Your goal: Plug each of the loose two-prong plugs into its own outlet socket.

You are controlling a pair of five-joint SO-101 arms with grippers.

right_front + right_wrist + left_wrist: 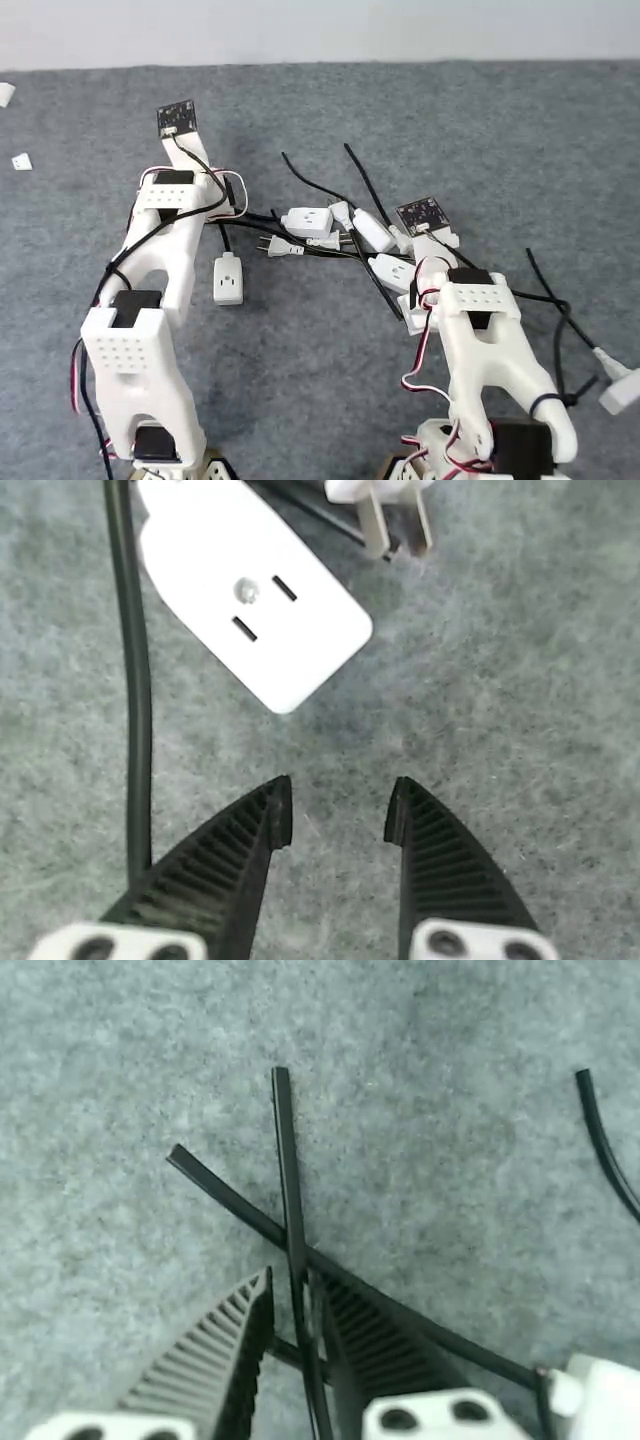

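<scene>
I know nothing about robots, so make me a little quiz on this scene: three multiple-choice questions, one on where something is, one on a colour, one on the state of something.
1. What lies just ahead of the right gripper?
A. a white outlet socket
B. a red cup
C. a screwdriver

2. What colour are the cables?
A. yellow
B. black
C. blue

3. How does the right gripper stand?
A. shut on a plug
B. shut on a cable
C. open, holding nothing

Answers:
1 A: the socket lies face up just beyond the gripper.
2 B: the cable beside the socket is black.
3 C: the grey surface shows in the gap between its jaws.
</scene>
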